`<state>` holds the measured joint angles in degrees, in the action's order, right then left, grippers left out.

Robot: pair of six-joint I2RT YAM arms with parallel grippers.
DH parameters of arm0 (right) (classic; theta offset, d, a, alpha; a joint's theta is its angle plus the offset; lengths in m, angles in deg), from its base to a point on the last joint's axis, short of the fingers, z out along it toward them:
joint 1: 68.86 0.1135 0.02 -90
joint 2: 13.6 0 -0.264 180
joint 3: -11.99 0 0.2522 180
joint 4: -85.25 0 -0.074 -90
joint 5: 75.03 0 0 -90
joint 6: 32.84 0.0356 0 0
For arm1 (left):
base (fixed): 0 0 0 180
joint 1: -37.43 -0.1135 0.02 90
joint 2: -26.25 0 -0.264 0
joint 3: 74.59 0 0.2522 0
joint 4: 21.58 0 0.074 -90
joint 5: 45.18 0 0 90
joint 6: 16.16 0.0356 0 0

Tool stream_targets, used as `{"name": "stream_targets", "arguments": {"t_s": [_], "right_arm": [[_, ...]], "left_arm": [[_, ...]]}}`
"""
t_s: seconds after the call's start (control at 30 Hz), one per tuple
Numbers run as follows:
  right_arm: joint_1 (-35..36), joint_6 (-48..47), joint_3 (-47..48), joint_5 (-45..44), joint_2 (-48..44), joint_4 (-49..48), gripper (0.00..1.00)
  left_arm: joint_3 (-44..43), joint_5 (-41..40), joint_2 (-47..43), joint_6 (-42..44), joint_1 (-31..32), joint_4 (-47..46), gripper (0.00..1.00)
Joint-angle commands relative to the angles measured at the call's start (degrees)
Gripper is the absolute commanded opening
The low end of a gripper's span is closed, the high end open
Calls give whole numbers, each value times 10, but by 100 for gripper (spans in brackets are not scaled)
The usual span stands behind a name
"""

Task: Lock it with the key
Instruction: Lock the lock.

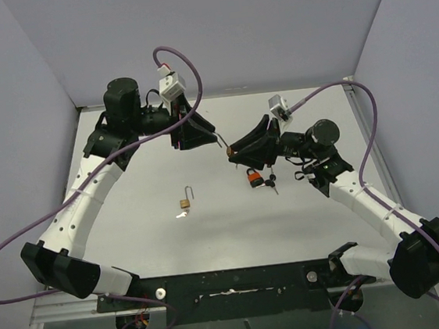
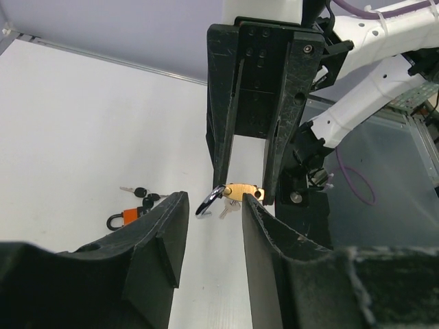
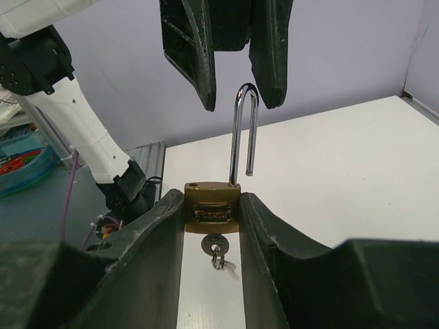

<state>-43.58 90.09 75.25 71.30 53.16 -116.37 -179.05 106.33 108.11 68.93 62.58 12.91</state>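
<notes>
My right gripper [image 3: 212,212] is shut on the body of a brass padlock [image 3: 212,204]. Its steel shackle [image 3: 244,130] stands open and points away from me. A key [image 3: 215,245] with a ring sits in the keyhole on the near side. My left gripper [image 3: 239,103] faces it, open, with the shackle's bend between its fingertips [image 3: 203,96] and not pinched. In the left wrist view the left gripper [image 2: 212,229] is open, with the padlock [image 2: 245,190] and shackle [image 2: 208,202] just past its tips. From above, both grippers, left [image 1: 213,137] and right [image 1: 234,152], meet above mid-table.
A small brass padlock [image 1: 185,203] with an open shackle lies on the white table [image 1: 133,236] left of centre. An orange padlock [image 1: 253,178] with black-headed keys [image 1: 271,183] lies under the right gripper; it also shows in the left wrist view [image 2: 129,215].
</notes>
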Motion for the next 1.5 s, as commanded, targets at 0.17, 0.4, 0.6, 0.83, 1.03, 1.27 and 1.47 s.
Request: {"name": "stream_targets", "arguments": {"t_s": [0.17, 0.4, 0.6, 0.83, 1.03, 1.27, 1.47], "right_arm": [[7, -2, 27, -27, -20, -35, 0], [10, 0, 32, -17, -14, -37, 0], [10, 4, 35, -11, -14, -38, 0], [12, 4, 33, -18, -14, -38, 0], [18, -19, 33, -33, -18, -7, 0], [43, -88, 59, -62, -23, 92, 25], [45, -123, 68, -102, -51, 144, 50]], "left_arm": [[29, 10, -9, -11, -1, -37, 44], [48, -1, -18, -38, -1, -89, 52], [59, -4, -18, -72, -1, -140, 53], [60, 27, -15, -90, -1, -167, 27], [65, 32, -26, -88, -1, -168, 0], [41, 22, -30, -66, -1, -124, 0], [-17, -12, -30, 25, 3, 9, 0]]}}
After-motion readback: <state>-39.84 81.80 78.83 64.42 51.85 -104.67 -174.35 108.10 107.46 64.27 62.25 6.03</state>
